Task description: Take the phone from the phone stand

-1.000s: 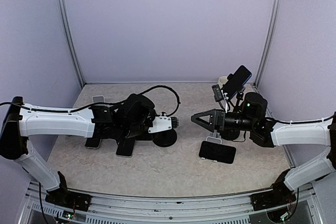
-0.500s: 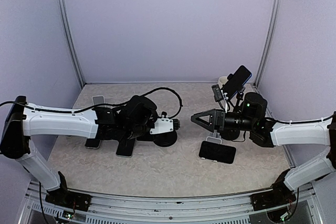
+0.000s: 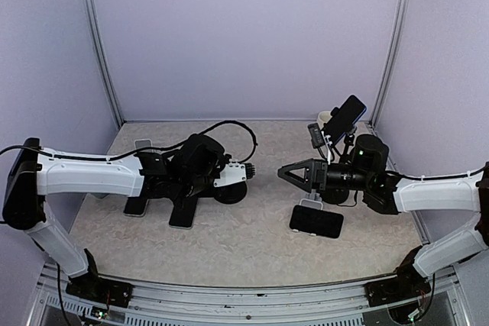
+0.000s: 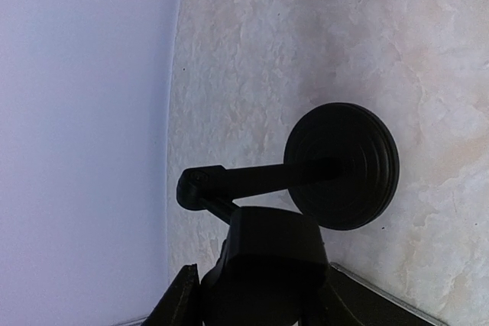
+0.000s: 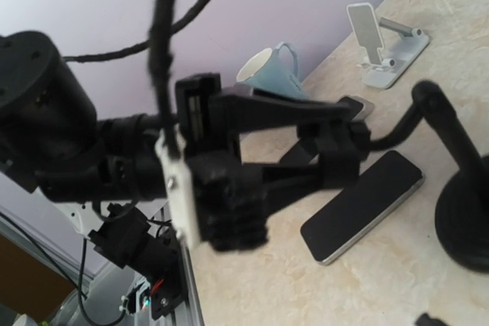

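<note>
A black phone stand with a round base (image 3: 234, 193) (image 4: 341, 166) stands mid-table. My left gripper (image 3: 200, 187) (image 4: 260, 288) is shut on its head, which fills the gap between the fingers. No phone shows on that head. A dark phone (image 3: 183, 215) (image 5: 365, 205) lies flat on the table just in front of it. At the back right another dark phone (image 3: 348, 117) leans on a second black stand (image 3: 334, 195). My right gripper (image 3: 284, 177) hangs open and empty, pointing at the left gripper.
Flat on the table lies a phone (image 3: 137, 208) at the left; a phone (image 3: 315, 221) under my right wrist rests on a white stand. Another white stand (image 3: 143, 145) (image 5: 380, 53) sits at the back left and a pale blue mug (image 5: 267, 71) at the left edge. A cup (image 3: 327, 116) stands at the back right.
My left gripper's jaws have closed on the stand's head. The stand and its base have shifted a little to the left and back. The right arm has not moved.
</note>
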You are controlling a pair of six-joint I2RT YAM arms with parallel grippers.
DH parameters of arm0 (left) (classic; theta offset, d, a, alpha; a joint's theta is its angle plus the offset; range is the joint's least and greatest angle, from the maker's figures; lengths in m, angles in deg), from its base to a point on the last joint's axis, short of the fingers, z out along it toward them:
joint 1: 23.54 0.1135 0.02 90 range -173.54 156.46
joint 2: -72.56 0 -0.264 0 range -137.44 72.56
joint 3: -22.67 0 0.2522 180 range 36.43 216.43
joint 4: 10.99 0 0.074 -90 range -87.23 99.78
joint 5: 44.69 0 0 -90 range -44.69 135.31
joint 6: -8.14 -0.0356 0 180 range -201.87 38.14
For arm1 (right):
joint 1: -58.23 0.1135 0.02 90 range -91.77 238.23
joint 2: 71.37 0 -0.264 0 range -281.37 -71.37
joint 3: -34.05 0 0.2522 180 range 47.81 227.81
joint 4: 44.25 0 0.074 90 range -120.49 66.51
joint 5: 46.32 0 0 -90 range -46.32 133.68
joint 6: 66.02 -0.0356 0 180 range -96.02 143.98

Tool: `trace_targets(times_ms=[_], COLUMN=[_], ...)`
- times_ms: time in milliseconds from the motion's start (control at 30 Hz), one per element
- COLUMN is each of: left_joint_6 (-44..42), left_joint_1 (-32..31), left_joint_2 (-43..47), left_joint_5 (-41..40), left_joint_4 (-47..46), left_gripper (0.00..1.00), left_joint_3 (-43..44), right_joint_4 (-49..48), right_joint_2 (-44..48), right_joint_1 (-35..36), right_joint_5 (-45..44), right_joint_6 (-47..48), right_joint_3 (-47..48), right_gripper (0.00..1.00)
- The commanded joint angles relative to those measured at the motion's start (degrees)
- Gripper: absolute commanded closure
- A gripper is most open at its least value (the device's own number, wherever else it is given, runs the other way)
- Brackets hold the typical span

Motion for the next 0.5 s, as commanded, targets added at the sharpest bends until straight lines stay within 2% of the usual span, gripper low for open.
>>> trace_targets(times_ms=[0, 300, 467], left_joint_6=[0.28, -0.4, 0.86], left_joint_1=[2.38, 7.51, 11.16], left_joint_2=[0.83, -2.2, -3.67], left_joint_5=[-5.51, -11.63, -12.22], left_joint_4=[-5.94, -8.72, -9.45], left_gripper=[0.94, 0.96, 0.96], left_joint_3=[0.39, 1.34, 1.92], right_joint_4=[-0.96, -1.66, -0.7], right_joint_2=[-0.77, -2.32, -2.34], right_joint_1=[-0.47, -0.49, -0.47], right_joint_5=[0.74, 1.57, 1.69], right_joint_6=[0.21, 0.1, 0.77], right_joint_3=[0.89, 1.8, 2.54], right_gripper=[0.03, 0.06, 0.06])
